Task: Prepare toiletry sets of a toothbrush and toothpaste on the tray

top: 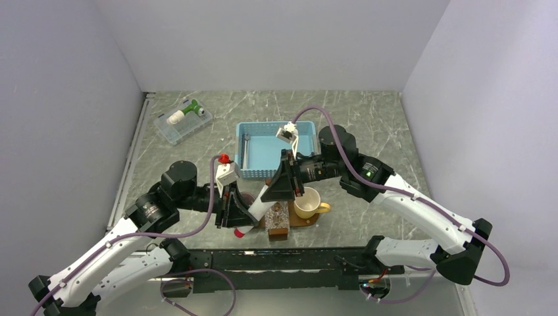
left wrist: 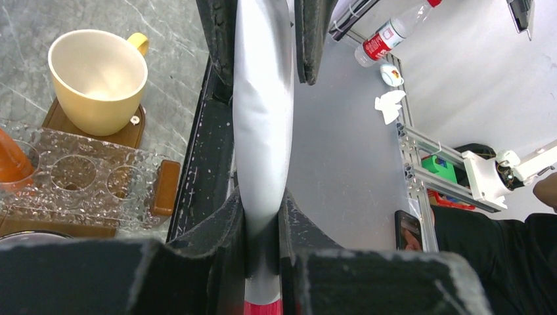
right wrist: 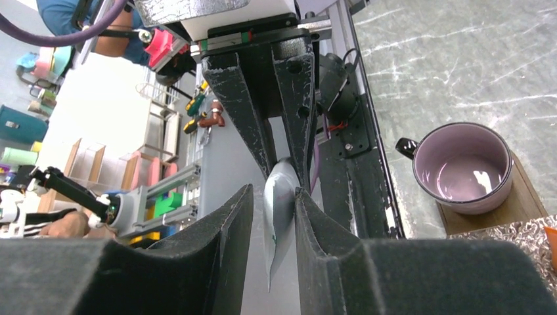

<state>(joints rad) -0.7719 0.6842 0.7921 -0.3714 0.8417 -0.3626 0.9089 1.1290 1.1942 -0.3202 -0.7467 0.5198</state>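
My left gripper (top: 252, 212) (left wrist: 263, 197) is shut on a white squeeze tube (top: 261, 204) (left wrist: 263, 118) just above its red cap, and holds it high over the table. My right gripper (top: 273, 196) (right wrist: 274, 193) stands open around the tube's flat end (right wrist: 281, 184); one pad touches it and the other is apart. The orange toothpaste (left wrist: 10, 161) (right wrist: 552, 237) shows only as a piece at the frame edges, in a clear glass holder. The dark-brown tray (top: 304, 222) (left wrist: 128, 134) lies under the cups. The toothbrush is hidden.
A yellow cup (top: 307, 203) (left wrist: 98, 72) and a purple mug (right wrist: 463, 167) stand on the tray, with the glass holder (top: 279, 214) (left wrist: 85, 180) between them. A light-blue basket (top: 263, 148) sits behind. A clear box (top: 183, 120) with a green-and-white item lies at the back left.
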